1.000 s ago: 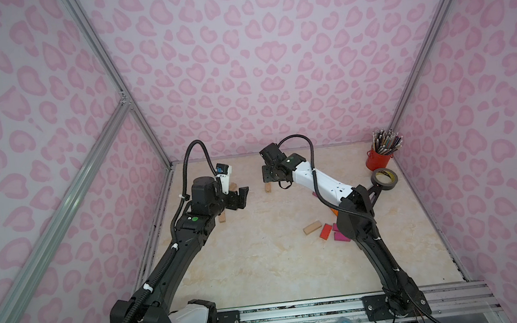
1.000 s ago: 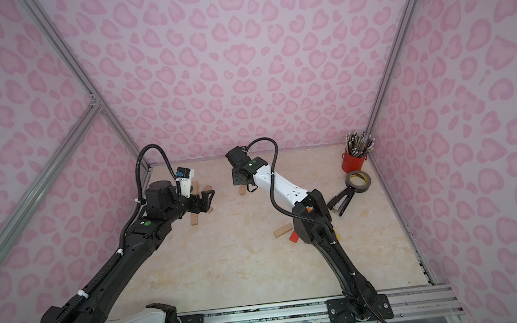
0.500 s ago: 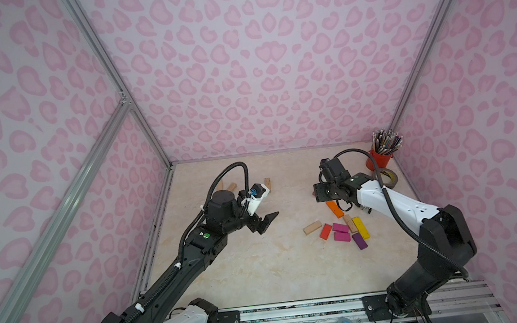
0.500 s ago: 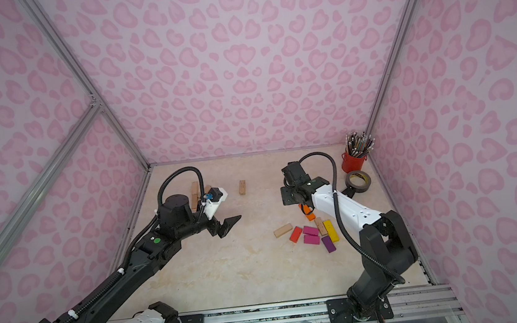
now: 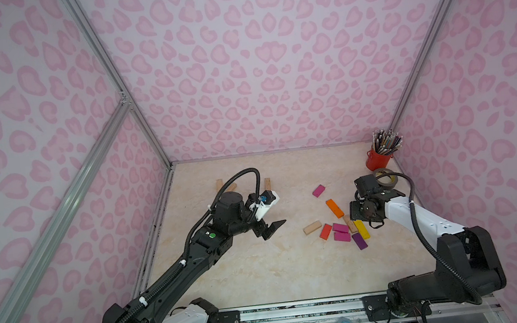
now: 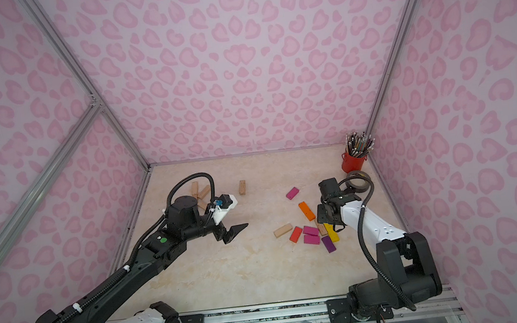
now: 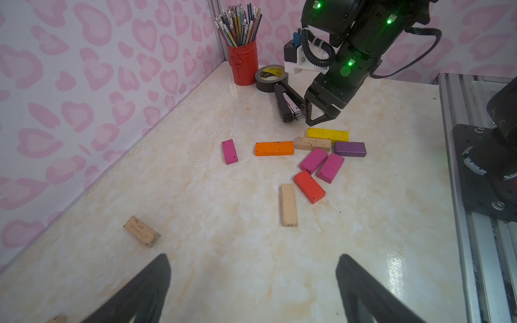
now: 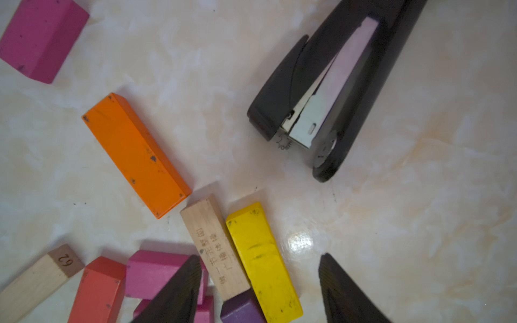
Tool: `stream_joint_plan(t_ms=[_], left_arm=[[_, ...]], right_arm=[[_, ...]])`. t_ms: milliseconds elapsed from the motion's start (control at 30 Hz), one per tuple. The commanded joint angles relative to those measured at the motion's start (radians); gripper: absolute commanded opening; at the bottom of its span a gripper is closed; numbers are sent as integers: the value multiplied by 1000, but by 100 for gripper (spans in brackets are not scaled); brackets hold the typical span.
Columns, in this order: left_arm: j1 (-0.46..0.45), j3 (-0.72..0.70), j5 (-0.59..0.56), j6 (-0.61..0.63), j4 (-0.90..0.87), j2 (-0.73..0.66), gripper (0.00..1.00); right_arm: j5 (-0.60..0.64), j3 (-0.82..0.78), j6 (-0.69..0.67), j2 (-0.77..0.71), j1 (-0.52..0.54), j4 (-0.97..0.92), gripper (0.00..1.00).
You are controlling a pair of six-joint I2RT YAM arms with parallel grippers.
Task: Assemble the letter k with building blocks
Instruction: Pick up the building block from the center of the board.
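a: how many building blocks (image 5: 340, 227) on the table (image 5: 261, 272)?
b: near the right arm (image 5: 418, 218), nine: three magenta bars (image 7: 313, 160), two plain bars (image 7: 289, 205), one orange bar (image 7: 274, 148), one red bar (image 7: 309, 186), one yellow bar (image 7: 328, 134), one purple bar (image 7: 350, 149). at least four more plain bars (image 5: 267, 184) lie by the left arm (image 5: 195, 259).
a: grippers?
b: left gripper (image 7: 253, 260) gapes wide, empty, above bare table. right gripper (image 8: 260, 258) has its fingers parted, gripping nothing, by the yellow bar.

Soft even light, faint shadows, glare patch on glossy tabletop (image 8: 300, 242), wide-angle distortion at edges.
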Motion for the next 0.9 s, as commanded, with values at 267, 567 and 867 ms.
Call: stream_joint_plan(t_ms=[267, 567, 867], left_arm=[[-2, -13, -6, 51, -10, -29, 95], [-3, -21, -33, 64, -18, -38, 95], [-5, -23, -32, 66, -17, -38, 95]], right_arm=[[-49, 87, -87, 156, 69, -3, 55], [-41, 134, -112, 266, 77, -22, 50], [-65, 113, -105, 294, 79, -24, 45]])
